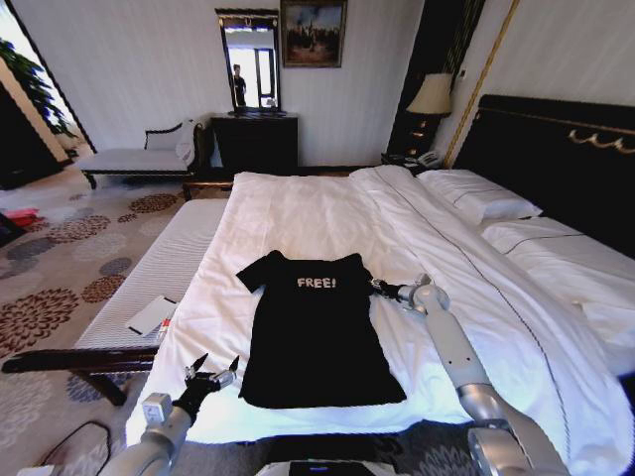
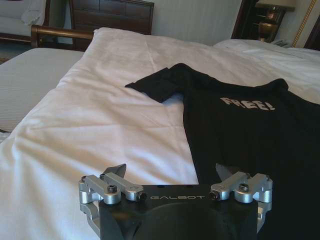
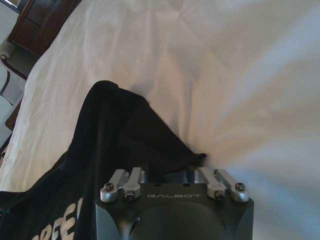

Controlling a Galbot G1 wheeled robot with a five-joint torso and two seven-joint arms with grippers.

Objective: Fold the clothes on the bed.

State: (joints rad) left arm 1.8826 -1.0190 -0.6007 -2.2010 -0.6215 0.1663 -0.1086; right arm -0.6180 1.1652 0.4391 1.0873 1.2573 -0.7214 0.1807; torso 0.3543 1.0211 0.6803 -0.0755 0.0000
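Black "FREE!" T-shirt (image 1: 316,332) flat, unfolded

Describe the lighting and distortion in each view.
Head view: wide-angle bending at the edges, window glare upper left. Left wrist view: even light, T-shirt nearly featureless black. Right wrist view: duvet washed out, right gripper shadowed at the sleeve.

Hotel-style bedroom: large bed (image 1: 327,213), bedside lamp (image 1: 432,96), chaise (image 1: 139,157).

Striped walls (image 1: 149,69) (floral carpet (image 1: 60,268)).
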